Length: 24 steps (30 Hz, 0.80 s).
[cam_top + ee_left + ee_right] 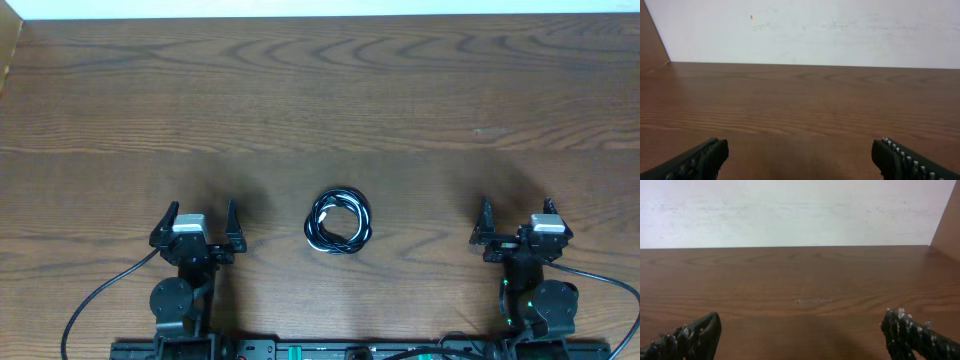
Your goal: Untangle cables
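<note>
1. cables (pixel 339 222) are being seen as one coiled bundle, black with a whitish strand, lying on the wooden table (pixel 320 100) between the two arms.
2. the left gripper (pixel 202 212) is being held wide open, holding nothing, well apart from the bundle.
3. the right gripper (pixel 517 210) is being held wide open too, empty, on the bundle's other side.
4. bare wood is being shown between the fingers (pixel 700 157) in both wrist views.

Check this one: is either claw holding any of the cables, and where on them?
Nothing is held. The left claw and right claw are both open and empty; the cables lie coiled between them, untouched.
</note>
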Each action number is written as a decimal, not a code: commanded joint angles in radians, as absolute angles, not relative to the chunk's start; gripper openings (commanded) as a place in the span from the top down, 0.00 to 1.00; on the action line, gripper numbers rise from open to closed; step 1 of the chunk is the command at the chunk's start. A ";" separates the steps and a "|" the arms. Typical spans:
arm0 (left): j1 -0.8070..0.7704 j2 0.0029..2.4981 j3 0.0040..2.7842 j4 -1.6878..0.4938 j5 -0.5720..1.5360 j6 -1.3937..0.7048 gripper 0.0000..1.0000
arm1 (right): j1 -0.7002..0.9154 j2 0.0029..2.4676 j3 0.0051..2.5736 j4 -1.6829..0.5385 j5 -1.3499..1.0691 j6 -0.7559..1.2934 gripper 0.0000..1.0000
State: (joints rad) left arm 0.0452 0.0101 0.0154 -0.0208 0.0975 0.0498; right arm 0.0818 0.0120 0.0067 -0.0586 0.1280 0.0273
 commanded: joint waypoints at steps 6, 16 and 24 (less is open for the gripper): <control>0.051 0.004 0.004 -0.063 0.103 0.052 0.02 | 0.084 0.006 0.006 -0.062 0.136 0.040 0.01; 0.051 0.004 0.004 -0.063 0.103 0.052 0.02 | 0.084 0.006 0.006 -0.062 0.136 0.040 0.01; 0.051 0.004 0.004 -0.063 0.103 0.052 0.02 | 0.084 0.006 0.006 -0.061 0.136 0.040 0.01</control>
State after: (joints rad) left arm 0.0452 0.0101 0.0154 -0.0204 0.0975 0.0498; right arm 0.0818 0.0120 0.0067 -0.0586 0.1280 0.0273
